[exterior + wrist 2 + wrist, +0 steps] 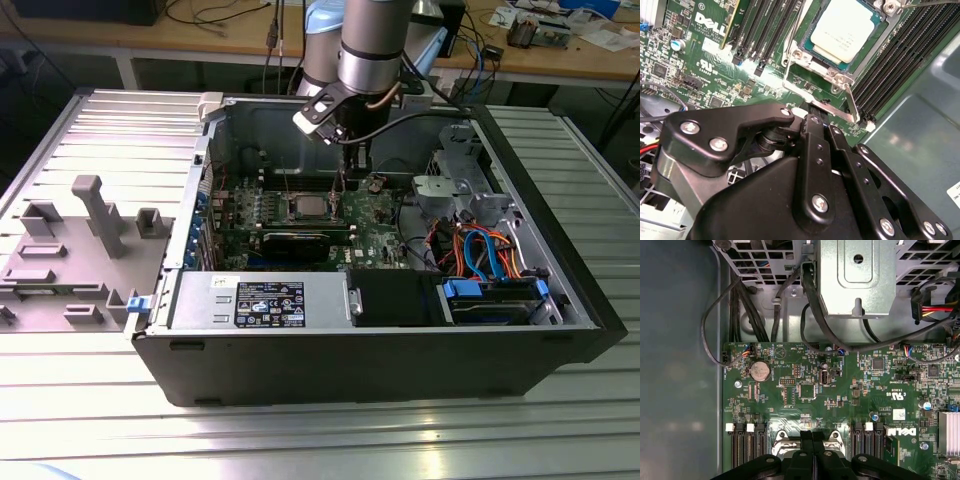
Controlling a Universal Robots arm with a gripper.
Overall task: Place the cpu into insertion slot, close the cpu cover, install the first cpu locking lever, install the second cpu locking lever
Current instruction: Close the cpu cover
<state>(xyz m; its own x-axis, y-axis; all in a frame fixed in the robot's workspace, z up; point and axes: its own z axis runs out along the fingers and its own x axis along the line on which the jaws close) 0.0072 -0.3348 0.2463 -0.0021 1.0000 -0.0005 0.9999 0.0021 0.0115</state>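
Note:
The cpu, a flat square chip with a dull silver top, lies in the insertion slot on the green motherboard. The silver frame of the cpu cover stands raised at the socket's edge. A thin wire locking lever stands up from the socket. My gripper hangs just over the socket's edge, close to the raised cover. Its black fingers are pressed together with nothing between them. In the exterior view my gripper stands above the board, a little to the right of the socket.
Long black memory slots flank the socket. A round coin battery sits on the board. A metal drive cage and cable bundles fill the exterior view's right. The case walls enclose the board. A grey fixture lies outside at the left.

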